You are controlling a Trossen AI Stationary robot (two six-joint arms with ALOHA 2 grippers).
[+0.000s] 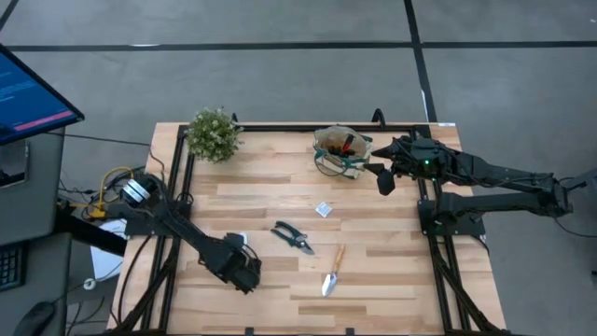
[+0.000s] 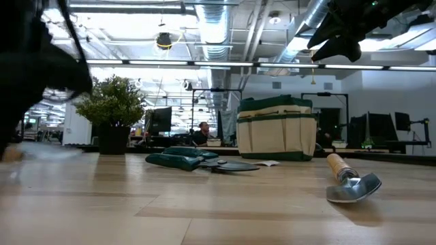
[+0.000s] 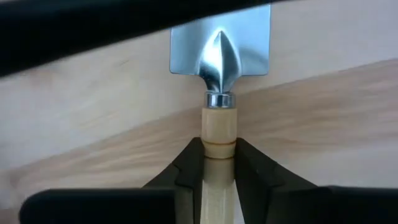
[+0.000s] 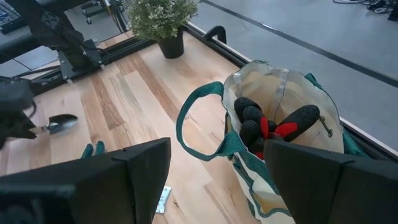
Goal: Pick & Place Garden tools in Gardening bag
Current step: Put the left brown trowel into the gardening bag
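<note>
My left gripper [image 1: 242,261] is near the table's near-left part, shut on a wooden-handled tool with a flat silver blade [image 3: 221,46]; the blade also shows in the high view [image 1: 238,241]. My right gripper [image 1: 384,179] is open and empty, just right of the tan, green-trimmed gardening bag [image 1: 340,151], and raised in the low view [image 2: 337,42]. The bag stands upright at the far middle, with a red-and-black item [image 4: 273,127] inside. Dark-handled pruning shears [image 1: 292,236] and a silver trowel with a wooden handle [image 1: 333,271] lie flat on the table. My left gripper pinches the tool's wooden handle [image 3: 219,146] between its two fingers [image 3: 189,165], close to the metal collar at the blade end. The blade sticks out past the fingertips over the tabletop. Whether the tool rests on the table or is lifted, I cannot tell.
A bushy potted plant [image 1: 213,133] stands at the far left. A small white packet [image 1: 324,209] lies in front of the bag. A dark frame runs along the table's edges [image 1: 280,125]. Bare wood lies between the bag and the shears.
</note>
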